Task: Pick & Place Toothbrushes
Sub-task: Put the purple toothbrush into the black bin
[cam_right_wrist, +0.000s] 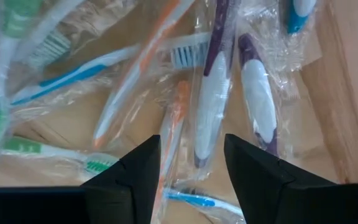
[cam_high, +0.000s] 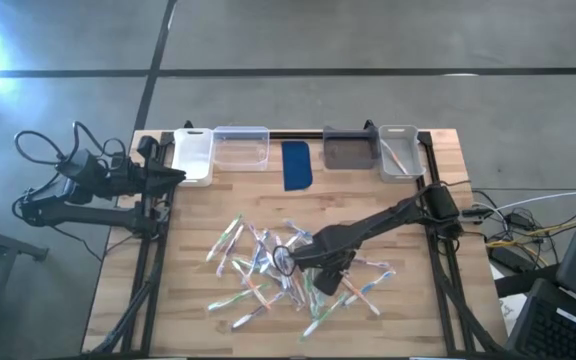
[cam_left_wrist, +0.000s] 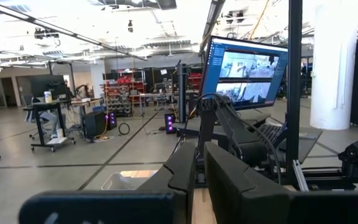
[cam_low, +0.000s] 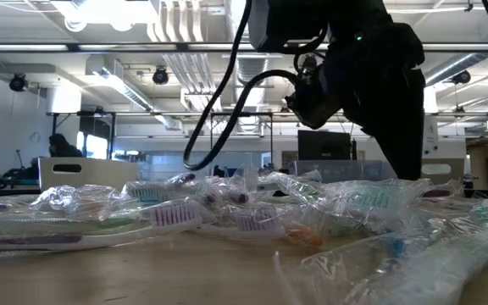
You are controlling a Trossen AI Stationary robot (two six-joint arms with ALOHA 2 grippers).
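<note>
The right gripper (cam_right_wrist: pixel 188 171) hangs low over the heap of toothbrushes (cam_high: pixel 288 270), its fingers (cam_right_wrist: pixel 132 171) spread apart with nothing between them. Under the gap lies an orange-handled brush (cam_right_wrist: pixel 169 140) in its clear wrapper, and just beside it a purple-and-white one (cam_right_wrist: pixel 211 106); a second purple-and-white brush (cam_right_wrist: pixel 258 102) lies next to that. Blue and green brushes fan out farther off.

From above, the right gripper (cam_high: pixel 320 268) sits at the middle of the heap, which is scattered loosely across the near half of the wooden surface (cam_high: pixel 198 215). From table height the wrapped brushes (cam_low: pixel 227 212) lie flat on the wood in a crinkled layer.

Along the far edge stand a white bin (cam_high: pixel 192 155), a clear bin (cam_high: pixel 240 148), a blue pad (cam_high: pixel 297 165), a grey bin (cam_high: pixel 348 150) and another clear bin (cam_high: pixel 399 150) holding a brush.

The left gripper (cam_high: pixel 173 172) waits at the left edge near the white bin, its fingers (cam_left_wrist: pixel 185 174) nearly together, empty.
</note>
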